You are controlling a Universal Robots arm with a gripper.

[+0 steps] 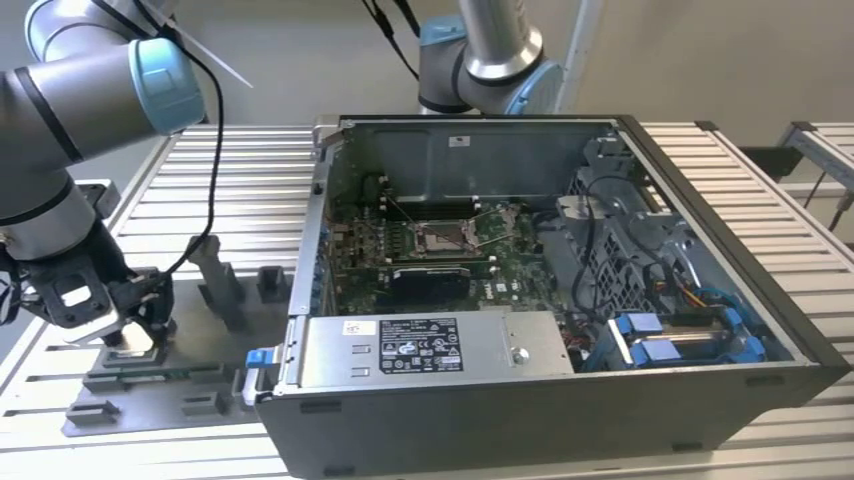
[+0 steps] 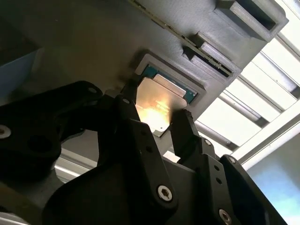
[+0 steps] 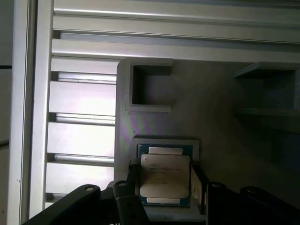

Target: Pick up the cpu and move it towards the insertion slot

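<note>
The gripper (image 1: 123, 340) is hanging low over the grey fixture (image 1: 180, 375) at the exterior view's left, on the ribbed worktop (image 1: 240, 190). In the second wrist view its black fingers (image 2: 185, 136) are pressing on two opposite edges of the cpu (image 2: 157, 96), so the gripper is clenched on it. In the first wrist view the cpu (image 3: 165, 176) is lying silvery face up, seated in the fixture's square recess and not yet lifted. The insertion slot (image 1: 441, 237) is sitting well apart, toward the exterior view's right, on the green board inside the open computer case (image 1: 727, 235).
</note>
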